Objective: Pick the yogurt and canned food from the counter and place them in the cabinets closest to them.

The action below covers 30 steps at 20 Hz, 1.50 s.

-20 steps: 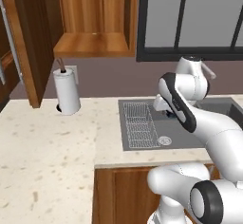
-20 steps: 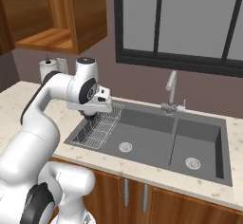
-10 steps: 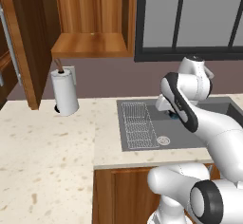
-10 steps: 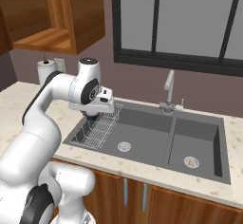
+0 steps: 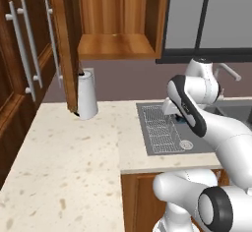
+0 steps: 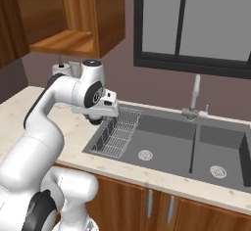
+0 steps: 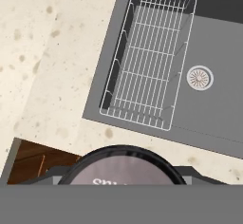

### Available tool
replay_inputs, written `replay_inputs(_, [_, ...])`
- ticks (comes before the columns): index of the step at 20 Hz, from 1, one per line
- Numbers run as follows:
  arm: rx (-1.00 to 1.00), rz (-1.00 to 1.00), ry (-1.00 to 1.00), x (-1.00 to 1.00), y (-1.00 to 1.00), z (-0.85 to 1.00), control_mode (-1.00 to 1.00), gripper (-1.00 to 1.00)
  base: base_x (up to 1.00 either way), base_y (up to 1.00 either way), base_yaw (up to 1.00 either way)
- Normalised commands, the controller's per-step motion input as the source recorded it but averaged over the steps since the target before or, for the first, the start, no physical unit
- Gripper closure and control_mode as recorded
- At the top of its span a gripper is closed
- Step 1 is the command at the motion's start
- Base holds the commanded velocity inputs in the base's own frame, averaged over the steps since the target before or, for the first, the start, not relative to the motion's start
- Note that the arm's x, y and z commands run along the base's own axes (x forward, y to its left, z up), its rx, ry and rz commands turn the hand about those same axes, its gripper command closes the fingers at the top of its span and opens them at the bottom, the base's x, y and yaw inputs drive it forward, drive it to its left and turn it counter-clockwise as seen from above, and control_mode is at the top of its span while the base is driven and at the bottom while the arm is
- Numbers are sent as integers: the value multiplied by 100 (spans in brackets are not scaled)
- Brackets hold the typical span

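Note:
My gripper [image 6: 95, 121] is shut on the canned food [image 7: 122, 168], a round dark tin with a grey-lilac top that fills the bottom of the hand view. The hand [image 5: 179, 119] hangs over the left end of the sink, above the wire rack [image 7: 151, 71] and the counter [image 5: 64, 167] edge. An open reddish-brown cabinet [image 5: 115, 46] with a bare wooden shelf hangs up and to the left of the hand, and it shows too in the right base view as the cabinet [image 6: 63, 41]. The yogurt is out of view.
A white paper-towel roll [image 5: 87, 96] stands on the counter under the open cabinet. Closed cabinet doors with steel bar handles [image 5: 22, 54] rise at far left. The double sink [image 6: 196, 147] and faucet [image 6: 195, 98] lie to the right, below a dark window.
Both base views have shifted: the paper-towel roll, cabinet and sink slid rightward, so the base has moved. The arm keeps its pose with the tin held.

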Motion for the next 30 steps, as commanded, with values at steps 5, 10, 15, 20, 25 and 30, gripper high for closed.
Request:
replay_inputs(5, [0,0,0,0,0,0,100,100,2,20,0])
replay_inputs(10, [0,0,0,0,0,0,100,100,0,0,0])
replay_inputs(15, [0,0,0,0,0,0,100,100,15,0,0])
replay_inputs(20, [0,0,0,0,0,0,100,100,40,0,0])
replay_inputs(25, [0,0,0,0,0,0,100,100,46,0,0])
replay_inputs(30, [0,0,0,0,0,0,100,100,39,0,0])
